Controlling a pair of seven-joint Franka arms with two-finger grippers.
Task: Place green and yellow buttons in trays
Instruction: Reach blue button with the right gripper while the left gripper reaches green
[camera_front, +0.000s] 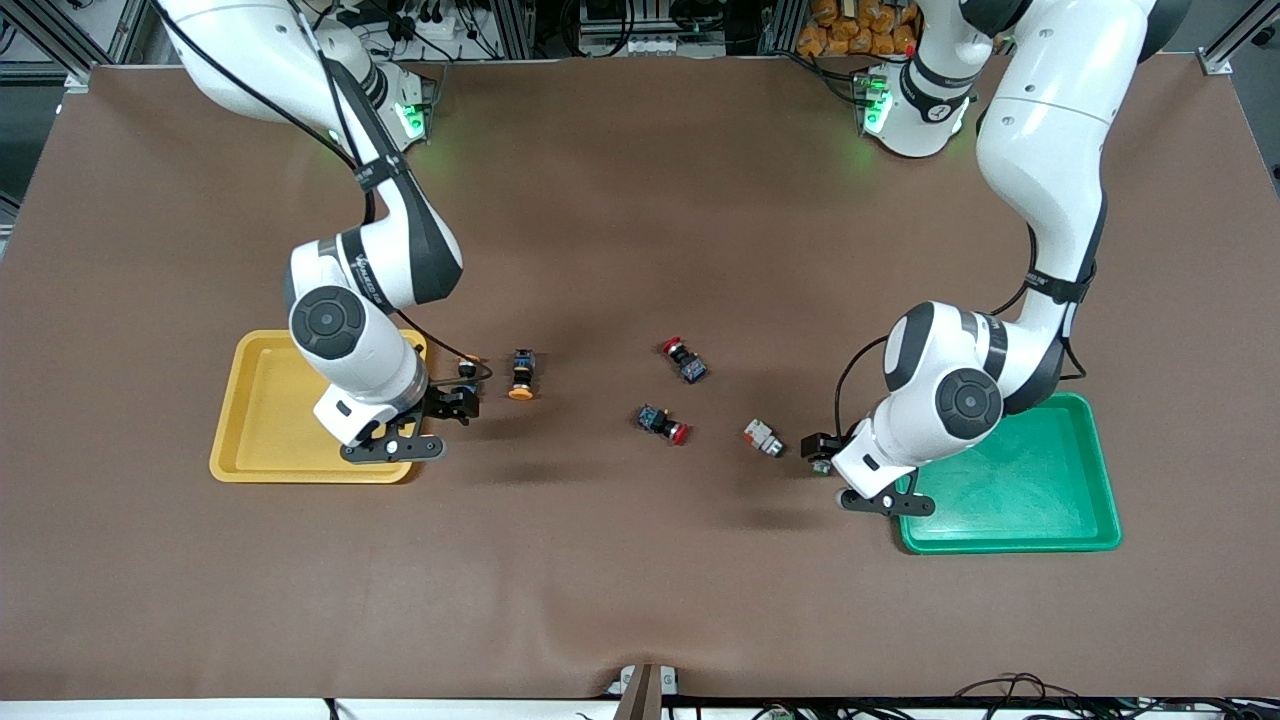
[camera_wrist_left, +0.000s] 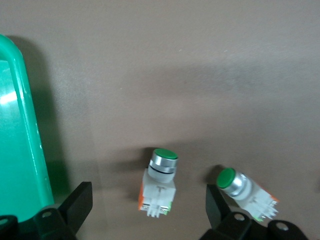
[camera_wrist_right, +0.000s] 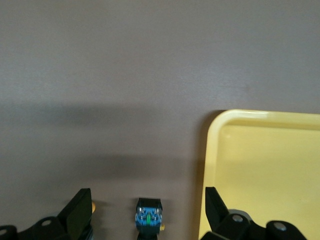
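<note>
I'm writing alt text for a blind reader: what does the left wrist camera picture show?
Two white-bodied, green-capped buttons lie on the brown table, one between the open left gripper fingers, the other by a fingertip. The green tray rim sits beside them.

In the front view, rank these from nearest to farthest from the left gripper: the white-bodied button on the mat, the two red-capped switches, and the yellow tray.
From the left gripper, beside the green tray:
1. White-bodied button, just beside it.
2. Red-capped switch, mid-table, nearer the camera.
3. Red-capped switch, mid-table, farther from the camera.
4. Yellow tray, at the right arm's end.
</note>
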